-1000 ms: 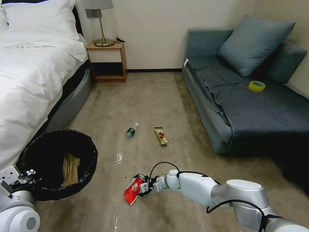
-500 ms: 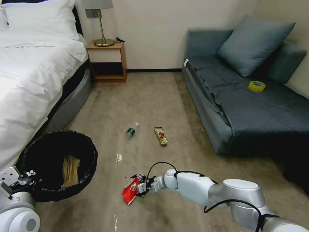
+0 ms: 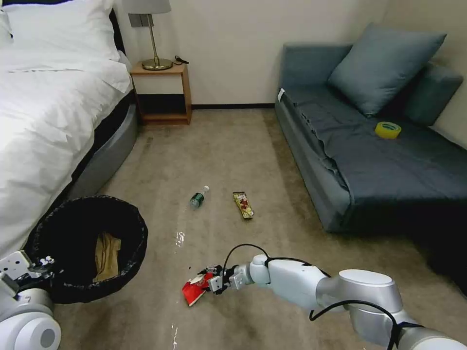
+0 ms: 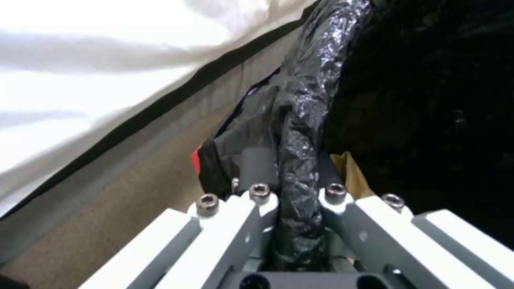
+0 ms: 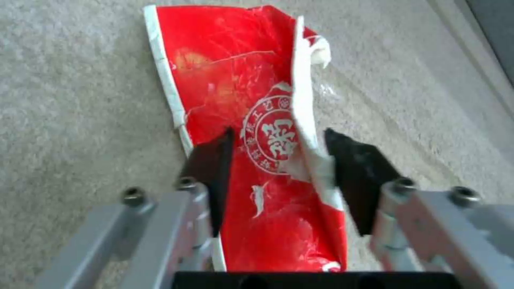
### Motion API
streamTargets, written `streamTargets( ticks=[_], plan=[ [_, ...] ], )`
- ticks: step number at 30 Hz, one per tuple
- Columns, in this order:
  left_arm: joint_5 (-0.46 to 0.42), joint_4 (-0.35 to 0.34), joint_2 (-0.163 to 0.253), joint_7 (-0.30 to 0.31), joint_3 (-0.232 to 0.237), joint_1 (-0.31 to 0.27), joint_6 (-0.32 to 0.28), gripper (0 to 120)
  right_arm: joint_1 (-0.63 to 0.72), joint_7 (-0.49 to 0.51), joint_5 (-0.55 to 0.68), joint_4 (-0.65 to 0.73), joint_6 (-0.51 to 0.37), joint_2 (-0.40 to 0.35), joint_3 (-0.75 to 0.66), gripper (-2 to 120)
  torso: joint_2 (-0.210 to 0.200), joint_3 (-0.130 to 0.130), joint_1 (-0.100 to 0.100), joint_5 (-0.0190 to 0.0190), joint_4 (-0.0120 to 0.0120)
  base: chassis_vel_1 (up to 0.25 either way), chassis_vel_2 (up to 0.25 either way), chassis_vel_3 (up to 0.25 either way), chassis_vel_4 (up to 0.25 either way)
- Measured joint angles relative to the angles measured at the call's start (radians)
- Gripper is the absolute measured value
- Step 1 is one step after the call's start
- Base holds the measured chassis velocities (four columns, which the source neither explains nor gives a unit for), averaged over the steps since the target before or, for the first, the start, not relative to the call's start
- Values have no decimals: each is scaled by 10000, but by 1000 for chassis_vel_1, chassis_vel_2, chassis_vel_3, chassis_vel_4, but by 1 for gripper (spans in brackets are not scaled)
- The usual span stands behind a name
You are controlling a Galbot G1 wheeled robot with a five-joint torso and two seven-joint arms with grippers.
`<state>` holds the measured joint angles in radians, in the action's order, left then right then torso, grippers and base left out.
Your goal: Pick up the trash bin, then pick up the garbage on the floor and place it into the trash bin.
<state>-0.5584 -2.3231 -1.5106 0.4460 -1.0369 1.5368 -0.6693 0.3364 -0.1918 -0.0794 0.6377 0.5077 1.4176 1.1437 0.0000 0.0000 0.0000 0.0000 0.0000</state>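
Between the right gripper's (image 5: 278, 160) parted jaws lies the red snack packet (image 5: 251, 132); left gripper (image 4: 297, 196) clamps the trash bin (image 3: 87, 243).

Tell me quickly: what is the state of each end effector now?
Left end effector: shut on the trash bin rim.
Right end effector: open, fingers either side of the red snack packet.

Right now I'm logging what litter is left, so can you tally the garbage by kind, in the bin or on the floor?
Red snack packet: 1, on the floor
Brown paper bag: 1, in the trash bin
Plastic bottle: 1, on the floor
Snack wrapper: 1, on the floor
Total: 4
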Motion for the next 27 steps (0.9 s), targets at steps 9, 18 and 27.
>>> streamTargets(
  ticks=[9, 18, 27],
  plan=[
    [39, 0, -59, 0, 33, 63, 52, 3, 16, 45, -22, 50, 0, 19, -38, 8, 2, 0, 0, 0, 0, 0, 0, 0, 0],
    [39, 0, -61, 0, -8, 92, 80, 3, -67, 73, 150, 658, -55, -230, -151, 0, 1, 0, 0, 1, 1, 0, 0, 0, 0],
    [6, -12, 8, 12, 5, 49, 67, 3, -604, 156, 891, 2673, -540, -1418, -493, 0, 1, 0, 0, 3, 1, 0, 0, 0, 0]
  ],
)
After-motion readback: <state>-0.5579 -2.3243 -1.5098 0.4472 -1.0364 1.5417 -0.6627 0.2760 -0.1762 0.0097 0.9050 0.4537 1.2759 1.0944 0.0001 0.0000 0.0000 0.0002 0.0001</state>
